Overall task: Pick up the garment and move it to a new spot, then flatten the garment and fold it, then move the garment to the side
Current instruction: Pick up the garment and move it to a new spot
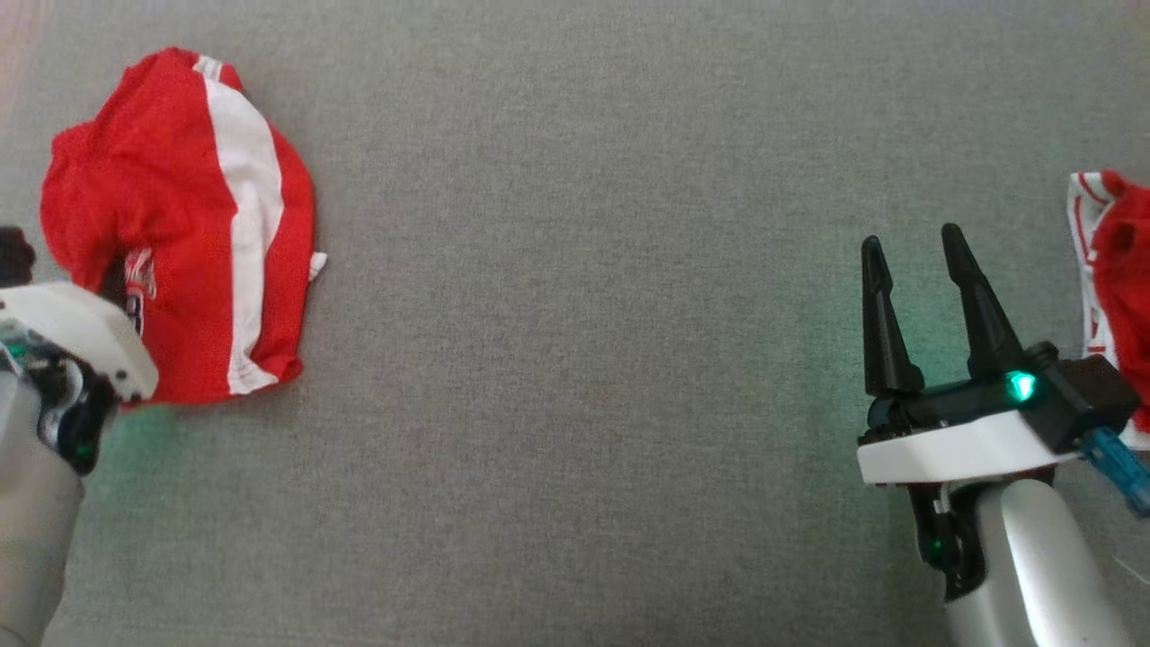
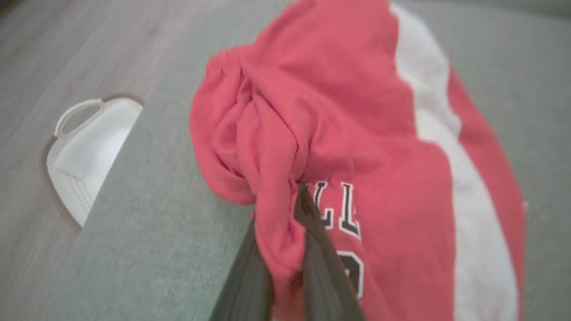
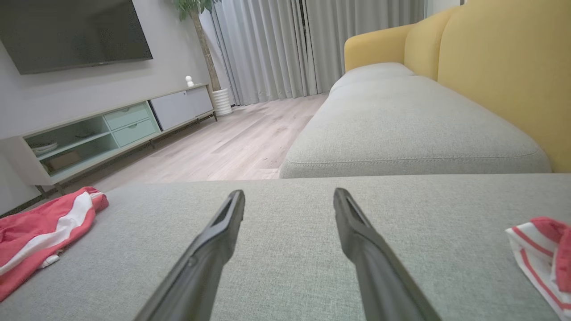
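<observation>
Left hand (image 2: 290, 214) pinches a fold of the bunched garment (image 1: 180, 216) at 9 o'clock; right hand (image 1: 916, 247) spread, idle at 4 o'clock. Looks like grasp only: lift, move, flatten, fold pending.

garment (image 1: 180, 225) | red, white stripe | bunched, crumpled | left of head view

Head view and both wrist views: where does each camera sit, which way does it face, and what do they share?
Head view: on the head, looking down on the grey cushion; right gripper, jaws apart, and left forearm show.
Left wrist view: on the left arm, looking along the left gripper, jaws shut on the red garment.
Right wrist view: on the right arm, looking past its open jaws across the cushion to a yellow sofa.
Shared: all three show the red garment.
</observation>
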`<state>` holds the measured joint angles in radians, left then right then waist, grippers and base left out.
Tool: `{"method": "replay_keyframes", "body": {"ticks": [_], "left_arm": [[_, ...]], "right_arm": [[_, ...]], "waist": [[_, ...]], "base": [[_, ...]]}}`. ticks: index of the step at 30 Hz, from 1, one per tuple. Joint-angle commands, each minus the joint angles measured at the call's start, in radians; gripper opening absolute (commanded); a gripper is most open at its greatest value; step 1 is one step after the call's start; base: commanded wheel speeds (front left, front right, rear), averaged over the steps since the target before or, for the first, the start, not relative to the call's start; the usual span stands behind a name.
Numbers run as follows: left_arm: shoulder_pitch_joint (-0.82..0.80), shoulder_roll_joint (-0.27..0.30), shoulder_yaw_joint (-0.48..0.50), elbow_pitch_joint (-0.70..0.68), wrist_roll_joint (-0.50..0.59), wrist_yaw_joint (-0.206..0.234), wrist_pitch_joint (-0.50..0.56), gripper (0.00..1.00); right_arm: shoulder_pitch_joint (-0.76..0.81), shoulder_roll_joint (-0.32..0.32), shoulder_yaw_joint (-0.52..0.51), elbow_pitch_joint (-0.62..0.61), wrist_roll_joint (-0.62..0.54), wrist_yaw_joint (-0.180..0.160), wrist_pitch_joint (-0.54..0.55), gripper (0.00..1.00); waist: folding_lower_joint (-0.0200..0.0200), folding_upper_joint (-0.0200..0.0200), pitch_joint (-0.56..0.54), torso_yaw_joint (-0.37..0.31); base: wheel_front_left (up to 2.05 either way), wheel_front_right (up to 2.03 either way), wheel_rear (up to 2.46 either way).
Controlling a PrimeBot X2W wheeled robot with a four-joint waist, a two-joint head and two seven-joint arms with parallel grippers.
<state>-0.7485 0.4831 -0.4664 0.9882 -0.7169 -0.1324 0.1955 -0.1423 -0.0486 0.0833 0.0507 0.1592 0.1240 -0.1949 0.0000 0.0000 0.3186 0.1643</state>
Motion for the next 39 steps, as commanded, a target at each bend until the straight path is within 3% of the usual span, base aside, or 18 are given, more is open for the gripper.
{"method": "replay_keyframes", "body": {"ticks": [1,9,15,23,24,25,31,32,33,39], "left_arm": [[-0.044,0.062,0.031,-0.045,-0.023,0.002,-0.054,0.00],[-0.067,0.051,0.000,-0.247,-0.119,0.002,-0.213,0.00],[-0.053,0.026,-0.006,-0.401,-0.152,0.013,-0.250,0.00],[0.016,-0.066,-0.010,-0.616,-0.177,0.143,-0.240,0.00],[0.024,-0.082,-0.012,-0.638,-0.177,0.165,-0.243,0.00],[0.041,-0.125,-0.008,-0.667,-0.184,0.216,-0.255,0.00],[0.060,-0.224,-0.036,-0.686,-0.168,0.304,-0.286,0.00],[0.061,-0.244,-0.037,-0.683,-0.165,0.320,-0.298,0.65],[0.060,-0.259,-0.040,-0.677,-0.161,0.331,-0.308,1.00],[0.043,-0.265,-0.062,-0.632,-0.104,0.337,-0.378,1.00]], "right_arm": [[-0.021,-0.002,0.026,-0.021,0.010,0.007,-0.012,1.00],[-0.016,-0.002,0.049,0.040,0.066,0.007,-0.044,1.00],[-0.017,-0.002,0.073,0.080,0.110,0.007,-0.061,1.00],[-0.033,-0.002,0.111,0.096,0.163,0.007,-0.066,1.00],[-0.036,-0.002,0.114,0.093,0.167,0.007,-0.066,1.00],[-0.039,-0.002,0.118,0.090,0.175,0.007,-0.067,1.00],[-0.049,-0.002,0.148,0.086,0.193,0.007,-0.067,1.00],[-0.050,-0.002,0.152,0.085,0.196,0.007,-0.067,1.00],[-0.051,-0.002,0.154,0.084,0.198,0.007,-0.067,1.00],[-0.054,-0.002,0.157,0.083,0.205,0.007,-0.067,1.00]], "waist": [[0.0000,0.0000,-0.020,-0.003],[0.0000,0.0000,-0.098,-0.022],[0.0000,0.0000,-0.149,-0.062],[0.0000,0.0000,-0.179,-0.155],[0.0000,0.0000,-0.179,-0.167],[0.0000,0.0000,-0.178,-0.191],[0.0000,0.0000,-0.166,-0.249],[0.0000,0.0000,-0.164,-0.256],[0.0000,0.0000,-0.162,-0.263],[0.0000,0.0000,-0.157,-0.283]], "base": [[0.00,0.00,0.00],[0.00,0.00,0.00],[0.00,0.00,0.00],[0.00,0.00,0.00],[0.00,0.00,0.00],[0.00,0.00,0.00],[0.00,0.00,0.00],[0.00,0.00,0.00],[0.00,0.00,0.00],[0.00,0.00,0.00]]}}
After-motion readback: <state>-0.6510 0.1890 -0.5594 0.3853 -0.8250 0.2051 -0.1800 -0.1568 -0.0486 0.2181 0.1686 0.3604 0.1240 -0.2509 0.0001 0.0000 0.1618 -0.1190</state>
